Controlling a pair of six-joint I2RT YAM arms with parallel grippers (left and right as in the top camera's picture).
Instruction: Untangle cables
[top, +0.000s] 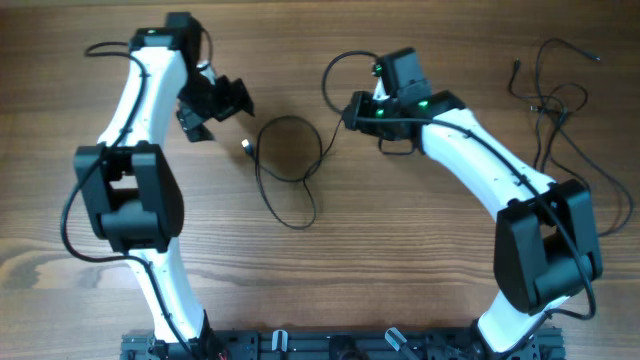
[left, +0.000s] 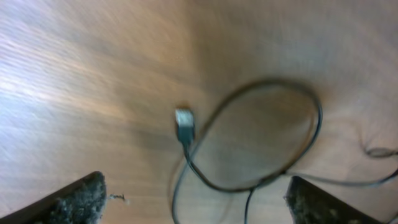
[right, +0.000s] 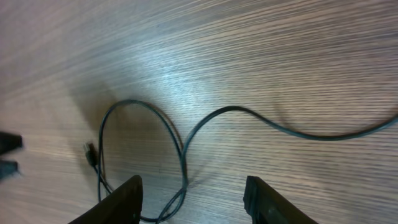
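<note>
A thin black cable (top: 290, 165) lies in a loop at the table's middle, its silver-tipped plug (top: 247, 147) at the loop's left. It shows in the left wrist view (left: 267, 134) with the plug (left: 185, 124), and in the right wrist view (right: 168, 130). My left gripper (top: 228, 100) is open and empty, just left of and above the plug. My right gripper (top: 352, 110) is open and empty, to the right of the loop, above the cable's strand. More tangled black cables (top: 560, 110) lie at the far right.
The wooden table (top: 400, 250) is bare around the loop. The right arm's white links (top: 480, 160) stretch between the loop and the right-hand tangle. A black rail (top: 330, 345) runs along the front edge.
</note>
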